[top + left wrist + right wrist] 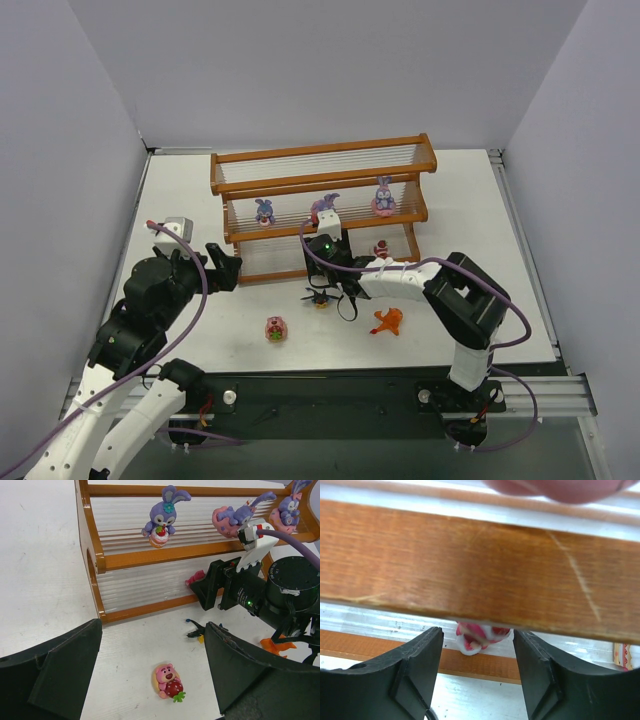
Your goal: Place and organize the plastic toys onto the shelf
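The shelf (320, 190) stands at the back. Three purple long-eared toys are on its middle tier: one upright (161, 517), one lying down (235, 517), one at the right (287, 512). A pink-red toy (480, 635) sits on the bottom tier, half hidden by the middle rail (470, 565); another (381, 249) sits further right. A pink bear toy (169, 681), a black winged toy (196, 630) and an orange toy (388, 321) lie on the table. My left gripper (152, 670) is open above the left of the table. My right gripper (477, 665) is open and empty at the shelf front.
The right arm (400, 280) stretches across the table in front of the shelf, over the black toy. White walls enclose the table (180, 200) on three sides. A black rail (330, 390) runs along the near edge.
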Robot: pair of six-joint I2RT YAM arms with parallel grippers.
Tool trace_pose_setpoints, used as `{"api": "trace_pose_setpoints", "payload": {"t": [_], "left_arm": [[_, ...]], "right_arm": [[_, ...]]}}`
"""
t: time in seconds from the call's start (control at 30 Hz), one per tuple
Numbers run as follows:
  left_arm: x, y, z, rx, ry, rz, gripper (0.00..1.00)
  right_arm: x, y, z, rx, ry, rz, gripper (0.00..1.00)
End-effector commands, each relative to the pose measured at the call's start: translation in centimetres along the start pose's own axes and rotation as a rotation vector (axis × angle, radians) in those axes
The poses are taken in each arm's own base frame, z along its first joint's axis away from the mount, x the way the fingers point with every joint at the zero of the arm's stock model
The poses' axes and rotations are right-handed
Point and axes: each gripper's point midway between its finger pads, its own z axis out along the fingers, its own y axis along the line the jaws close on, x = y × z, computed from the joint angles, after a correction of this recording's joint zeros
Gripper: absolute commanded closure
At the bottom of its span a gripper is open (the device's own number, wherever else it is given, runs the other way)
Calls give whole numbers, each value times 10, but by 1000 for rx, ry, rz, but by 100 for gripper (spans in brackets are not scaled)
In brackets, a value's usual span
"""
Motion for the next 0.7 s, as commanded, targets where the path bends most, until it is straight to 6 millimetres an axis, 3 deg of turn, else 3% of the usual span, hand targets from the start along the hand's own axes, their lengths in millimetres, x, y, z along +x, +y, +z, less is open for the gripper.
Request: {"api": "trace_pose_setpoints", "payload": {"t": [0.0, 0.17, 0.37, 0.5, 0.67], "left_arm": [[-21, -4, -7, 7, -57, -2, 7], [-21, -4, -6, 7, -57, -3, 7], [-21, -5, -7, 11, -67, -12, 7], [-22, -5, -10, 15, -79, -22, 7], [-24, -1, -15, -5, -83, -30, 7]], "right_arm": [[-32, -1, -5, 3, -70, 49, 40], [-33, -1, -13, 1, -78, 49, 38], [-42, 2, -39, -21, -96, 55, 35], [-45, 5, -62, -50, -85, 82, 35], [-32, 27, -101, -116, -22, 53, 27]]}}
